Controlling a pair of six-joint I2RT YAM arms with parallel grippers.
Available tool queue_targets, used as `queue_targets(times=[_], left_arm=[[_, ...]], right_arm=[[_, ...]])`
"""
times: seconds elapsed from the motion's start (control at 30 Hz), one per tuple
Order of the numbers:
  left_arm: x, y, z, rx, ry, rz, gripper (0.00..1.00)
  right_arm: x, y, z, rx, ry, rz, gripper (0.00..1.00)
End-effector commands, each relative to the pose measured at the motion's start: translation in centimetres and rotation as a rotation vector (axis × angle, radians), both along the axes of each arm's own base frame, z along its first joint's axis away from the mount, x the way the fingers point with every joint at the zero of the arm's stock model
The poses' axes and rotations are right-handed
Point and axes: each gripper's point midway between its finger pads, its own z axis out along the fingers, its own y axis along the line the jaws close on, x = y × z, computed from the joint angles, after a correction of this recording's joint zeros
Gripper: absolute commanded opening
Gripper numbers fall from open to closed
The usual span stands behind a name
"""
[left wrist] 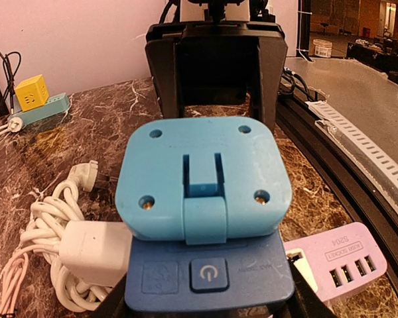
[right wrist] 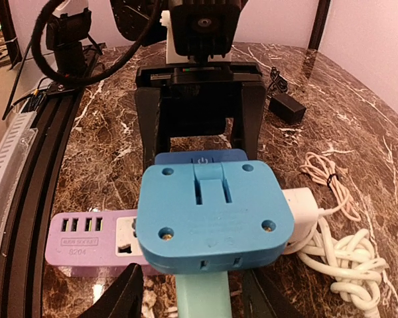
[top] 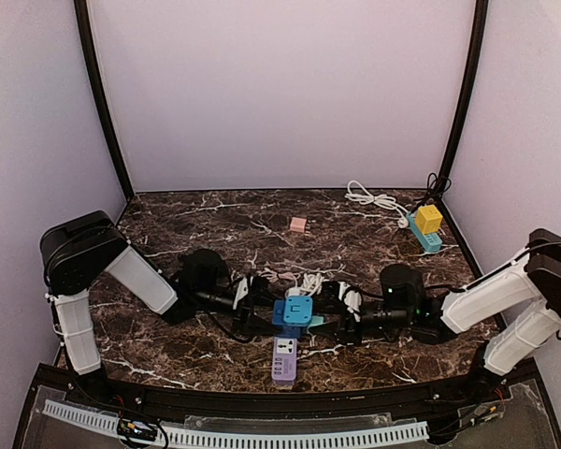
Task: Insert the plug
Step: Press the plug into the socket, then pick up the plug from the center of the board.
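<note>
Marble tabletop [top: 215, 234]: left jaws clamp the blue plug block [top: 292, 313], right jaws parted, straddling a teal piece [right wrist: 199, 298].

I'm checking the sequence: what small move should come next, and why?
Probably draw the right tool straight back: its fingers stand apart, the white plug looks seated against the blue adapter, and the left tool grips that adapter.

This is a robotics lab, a test cell by the look of it. The marbled table [top: 215, 224] is boxed in on three sides by plain pale screens [top: 280, 94] hung from black poles [top: 101, 103]. Robot arms [top: 140, 281] stand at its near edge, beside a slotted cable duct [top: 262, 435]. Past the table's side is a wider workroom [left wrist: 358, 26], too blurred to make out.
</note>
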Motion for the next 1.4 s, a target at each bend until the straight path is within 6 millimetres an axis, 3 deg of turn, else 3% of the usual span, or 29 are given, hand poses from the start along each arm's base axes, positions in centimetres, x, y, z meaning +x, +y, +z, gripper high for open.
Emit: queue_targets(times=[0.0, 0.2, 0.37, 0.43, 0.47, 0.5, 0.53, 0.6, 0.83, 0.87, 0.9, 1.03, 1.2, 1.3, 1.37], left_arm=[[-0.4, 2.5, -4.0, 0.176, 0.041, 0.013, 0.01], [1.1, 2.8, -3.6, 0.18, -0.016, 0.081, 0.01], [0.7, 3.1, -4.0, 0.198, -0.003, 0.083, 0.01], [0.9, 3.3, -4.2, 0.211, 0.01, 0.106, 0.2], [1.1, 3.3, -3.9, 0.209, 0.021, 0.126, 0.48], [1.6, 3.3, -3.4, 0.205, 0.011, 0.153, 0.61], [1.8, 3.3, -3.0, 0.201, 0.008, 0.161, 0.88], [1.9, 3.3, -1.7, 0.179, -0.025, 0.163, 0.97], [1.9, 3.8, 3.0, 0.15, -0.121, 0.178, 0.99], [1.5, 4.3, 2.8, 0.175, -0.117, 0.173, 0.99], [1.2, 4.7, 4.0, 0.159, -0.137, 0.174, 0.99], [0.5, 6.7, 5.9, 0.183, -0.093, 0.262, 0.99], [4.3, 11.1, 7.9, 0.256, 0.052, 0.646, 0.99], [7.1, 14.9, 9.0, 0.254, 0.204, 0.881, 0.98], [7.9, 17.7, 8.9, 0.267, 0.298, 1.004, 0.97]], right_arm=[[-1.3, -2.7, -2.3, -0.091, 0.119, -0.084, 0.52], [-3.1, -5.4, -3.9, -0.211, 0.212, -0.117, 0.56], [-2.0, -5.6, -1.8, -0.178, 0.176, -0.175, 0.59], [-1.4, -5.1, -0.2, -0.142, 0.159, -0.191, 0.61], [-1.2, -4.9, 0.6, -0.123, 0.154, -0.195, 0.62], [-1.0, -4.6, 1.4, -0.109, 0.153, -0.199, 0.64], [-0.9, -4.6, 1.8, -0.107, 0.157, -0.205, 0.65], [-0.7, -4.6, 2.6, -0.097, 0.153, -0.22, 0.68], [0.6, -5.0, 7.0, -0.034, 0.132, -0.301, 0.83], [1.1, -5.2, 7.7, -0.028, 0.137, -0.333, 0.88], [1.4, -5.3, 8.4, -0.025, 0.145, -0.365, 0.93], [3.3, -6.6, 10.3, -0.031, 0.182, -0.519, 0.99], [5.5, -8.6, 12.8, -0.027, 0.238, -0.723, 0.99], [5.6, -8.4, 13.9, 0.009, 0.309, -0.694, 0.99], [6.0, -8.5, 14.2, 0.031, 0.367, -0.701, 0.99]])
